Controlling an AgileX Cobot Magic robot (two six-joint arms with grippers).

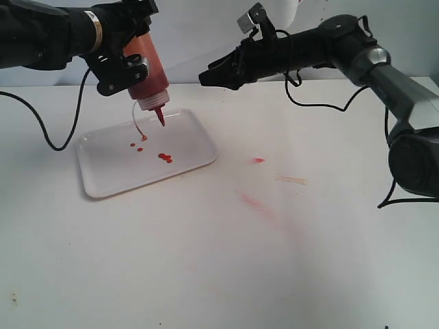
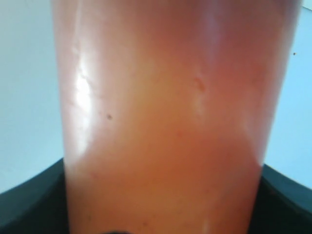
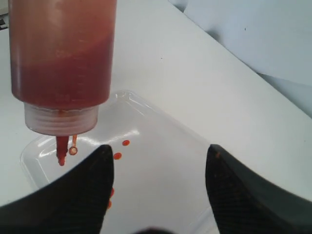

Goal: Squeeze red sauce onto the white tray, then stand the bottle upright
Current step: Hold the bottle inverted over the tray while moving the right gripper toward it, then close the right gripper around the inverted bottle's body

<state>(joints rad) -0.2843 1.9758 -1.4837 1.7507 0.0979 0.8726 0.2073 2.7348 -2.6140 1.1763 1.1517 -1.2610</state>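
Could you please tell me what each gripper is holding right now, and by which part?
The left gripper holds the bottle, nozzle down, by its cylindrical body. The right gripper is open and holds nothing.

The bottle [image 1: 147, 68] is up in the air and upside down, tilted a little, its translucent orange-stained body darkest near the neck, where the red sauce [image 3: 63, 73] inside has gathered. Its pointed red nozzle [image 1: 160, 116] aims down over the far part of the white tray [image 1: 103, 175], not touching it. The tray lies flat on the desk [image 1: 206, 260], rounded corners, low rim. Several small glossy red drops [image 1: 164, 157] dot its floor below and beside the nozzle.
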